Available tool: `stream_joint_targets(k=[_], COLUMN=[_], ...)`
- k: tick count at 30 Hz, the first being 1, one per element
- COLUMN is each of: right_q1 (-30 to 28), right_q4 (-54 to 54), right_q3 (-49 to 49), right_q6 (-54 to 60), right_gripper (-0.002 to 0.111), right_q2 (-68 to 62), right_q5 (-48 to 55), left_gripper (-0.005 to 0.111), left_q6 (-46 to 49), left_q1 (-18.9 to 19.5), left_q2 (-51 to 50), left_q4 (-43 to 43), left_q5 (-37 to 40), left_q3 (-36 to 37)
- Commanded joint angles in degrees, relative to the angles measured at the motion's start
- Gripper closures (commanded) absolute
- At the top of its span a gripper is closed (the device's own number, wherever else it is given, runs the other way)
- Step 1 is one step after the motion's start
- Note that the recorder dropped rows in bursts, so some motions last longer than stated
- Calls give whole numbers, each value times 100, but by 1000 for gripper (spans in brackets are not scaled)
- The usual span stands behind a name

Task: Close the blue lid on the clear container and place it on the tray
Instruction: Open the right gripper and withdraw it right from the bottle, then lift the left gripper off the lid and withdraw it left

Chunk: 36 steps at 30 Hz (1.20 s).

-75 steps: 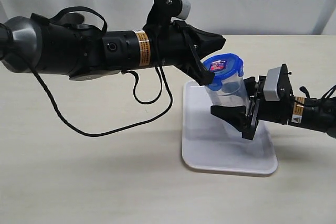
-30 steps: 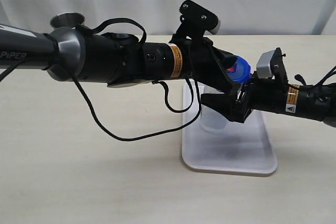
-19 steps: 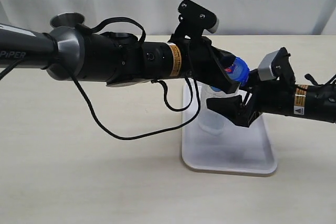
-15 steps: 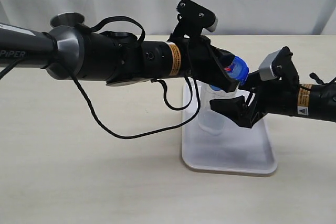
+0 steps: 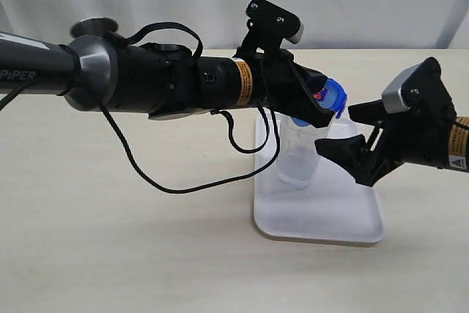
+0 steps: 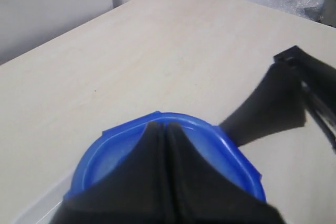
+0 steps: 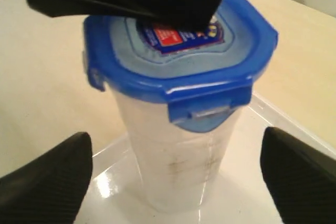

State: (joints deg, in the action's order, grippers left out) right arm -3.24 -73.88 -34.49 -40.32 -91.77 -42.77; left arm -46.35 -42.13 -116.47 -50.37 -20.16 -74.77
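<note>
Exterior view: clear container [image 5: 297,157] stands on the tray [image 5: 322,221], toward its far-left part, w/ blue lid [image 5: 334,96] on top. Lid looks tipped, higher on the R side; can't tell from here if it's fully seated. Tray lies on the pale bench [image 5: 110,254], right of centre.

L hand [image 5: 323,106] reaches in from the left, fingers pressed together, nothing pinched; tips sit on the lid's top. L wrist view confirms: both black fingers [image 6: 157,145] shut tight side by side over the blue lid [image 6: 113,150], a corner of the tray [image 6: 31,208] showing below.

R hand [image 5: 335,130] is just right of the container, spread wide & gripping nothing. R wrist view: its two padded fingertips [image 7: 50,174] flank the clear container [image 7: 173,156] w/ gaps both sides, no contact. Blue lid [image 7: 210,85] covers the mouth; near flap folded down over the rim, snapped or not can't tell. Red-and-white sticker [image 7: 176,35] partly hidden under the L hand's finger. Container base rests on the tray [image 7: 239,198].

Also: steel cup [image 5: 92,27], rim only, peeks behind the L arm at far left. Black cable [image 5: 183,187] hangs in a loop from that arm above the bench.
</note>
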Motion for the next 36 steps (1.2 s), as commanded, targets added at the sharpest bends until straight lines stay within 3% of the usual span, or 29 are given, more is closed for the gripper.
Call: stream_joint_targets(k=[1, 3, 7, 8, 22, 28, 31, 36], right_q1=[-1, -1, -1, -1, -1, -1, -1, -1], right_q4=[-46, -46, 4, 32, -6, -46, -140, -521], right_q3=[470, 614, 822, 857, 1018, 1018, 1018, 1018], right_q6=[-104, -252, -396, -406, -826, -1191, -1580, -2535], right_gripper=[38, 51, 98, 103, 104, 104, 104, 104], right_q2=[698, 1048, 1675, 1784, 2494, 2745, 3435, 4812], right_q5=[84, 113, 369, 380, 366, 396, 562, 650], left_gripper=[107, 107, 107, 107, 107, 107, 107, 107], left_q6=[-147, -171, -170, -170, 221, 313, 313, 301], left_q1=[17, 17, 17, 17, 17, 17, 29, 419], left_q2=[-188, -188, -188, -174, 646, 1382, 2177, 3680], left_q4=[-138, -138, -138, -151, -151, -281, -656, -431], left_q5=[762, 762, 712, 664, 332, 928, 1517, 1192], left_q3=[143, 143, 143, 143, 143, 143, 536, 1735])
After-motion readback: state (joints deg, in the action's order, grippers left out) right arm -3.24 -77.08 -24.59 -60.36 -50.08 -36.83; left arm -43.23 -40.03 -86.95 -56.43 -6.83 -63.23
